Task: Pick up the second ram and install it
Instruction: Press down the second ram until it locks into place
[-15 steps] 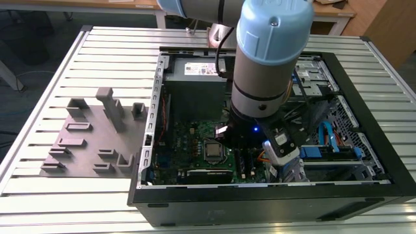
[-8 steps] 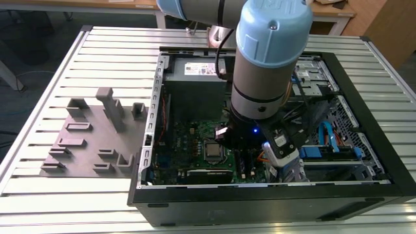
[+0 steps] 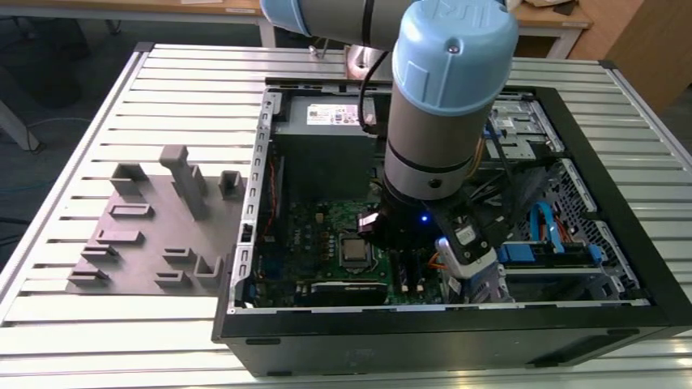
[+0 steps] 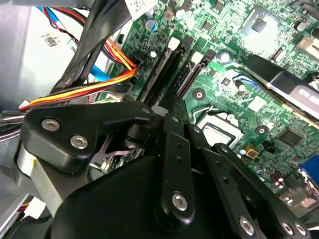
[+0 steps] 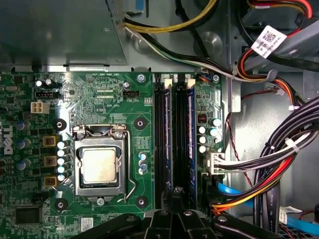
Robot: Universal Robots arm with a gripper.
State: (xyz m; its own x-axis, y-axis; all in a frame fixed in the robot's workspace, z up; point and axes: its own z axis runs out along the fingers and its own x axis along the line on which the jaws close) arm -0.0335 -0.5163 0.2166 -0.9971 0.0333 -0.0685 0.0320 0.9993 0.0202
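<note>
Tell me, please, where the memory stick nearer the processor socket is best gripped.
Pinch the memory stick across its flat faces at the exposed long edge, coming straight down toward the motherboard: it stands on edge in its slot, another stick close beside.

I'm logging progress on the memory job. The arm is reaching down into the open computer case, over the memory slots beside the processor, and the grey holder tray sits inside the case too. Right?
Not quite. The grey tray sits outside the computer case, on the slatted table toward the exterior view's left. The rest holds: the gripper is over the memory slots beside the processor, as the first wrist view shows.
</note>
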